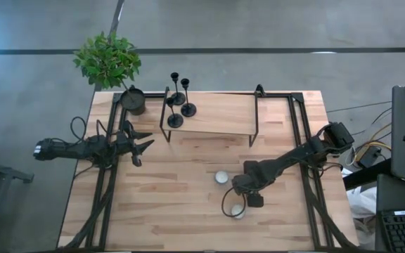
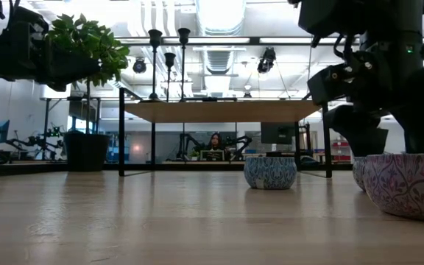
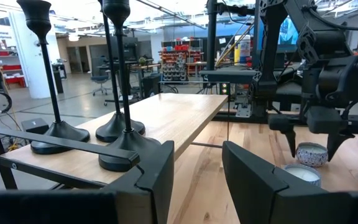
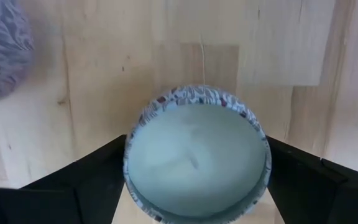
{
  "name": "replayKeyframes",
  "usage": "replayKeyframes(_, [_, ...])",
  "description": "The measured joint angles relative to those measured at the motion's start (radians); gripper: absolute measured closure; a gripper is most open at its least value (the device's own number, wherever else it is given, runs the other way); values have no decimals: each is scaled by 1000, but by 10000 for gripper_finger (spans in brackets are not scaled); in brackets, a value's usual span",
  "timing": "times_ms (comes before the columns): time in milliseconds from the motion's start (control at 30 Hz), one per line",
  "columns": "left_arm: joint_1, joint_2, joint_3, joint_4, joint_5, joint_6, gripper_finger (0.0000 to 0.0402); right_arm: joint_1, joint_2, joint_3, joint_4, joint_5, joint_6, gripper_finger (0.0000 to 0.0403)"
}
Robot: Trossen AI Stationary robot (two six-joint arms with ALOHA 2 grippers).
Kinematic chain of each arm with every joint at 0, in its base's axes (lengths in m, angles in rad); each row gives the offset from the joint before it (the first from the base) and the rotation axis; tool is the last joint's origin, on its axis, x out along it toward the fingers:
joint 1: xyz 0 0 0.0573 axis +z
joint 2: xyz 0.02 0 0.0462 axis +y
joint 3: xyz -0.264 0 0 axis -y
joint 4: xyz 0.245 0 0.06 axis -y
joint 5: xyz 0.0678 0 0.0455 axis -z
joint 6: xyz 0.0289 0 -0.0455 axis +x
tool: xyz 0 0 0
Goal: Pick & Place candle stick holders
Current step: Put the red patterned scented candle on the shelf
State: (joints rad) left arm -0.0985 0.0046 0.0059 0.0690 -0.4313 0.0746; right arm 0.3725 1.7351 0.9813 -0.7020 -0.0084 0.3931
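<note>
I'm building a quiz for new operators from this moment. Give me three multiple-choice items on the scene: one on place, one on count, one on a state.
1. Where do the black candlesticks stand?
A. on the raised shelf
B. on the floor
C. inside the plant pot

2. How many black candlesticks are there?
A. one
B. three
C. five

3. How does the right gripper stand?
A. shut on a candlestick
B. open, a finger on either side of a patterned tealight cup
C. shut on nothing

Answers: 1 A, the high view shows their bases on the shelf's left end. 2 B, three stems show there. 3 B, the right wrist view shows the cup between the spread fingers.
</note>
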Motion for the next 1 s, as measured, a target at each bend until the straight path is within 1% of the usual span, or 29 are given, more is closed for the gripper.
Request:
replayKeyframes(500, [0,0,0,1,0,0,259,0,0,-2,22,4,-1,79])
replayKeyframes(767, [0,0,0,1,0,0,259,0,0,-3,24,8,-1,109])
replayKeyframes(1000, [0,0,0,1,0,0,259,0,0,-3,24,8,-1,104])
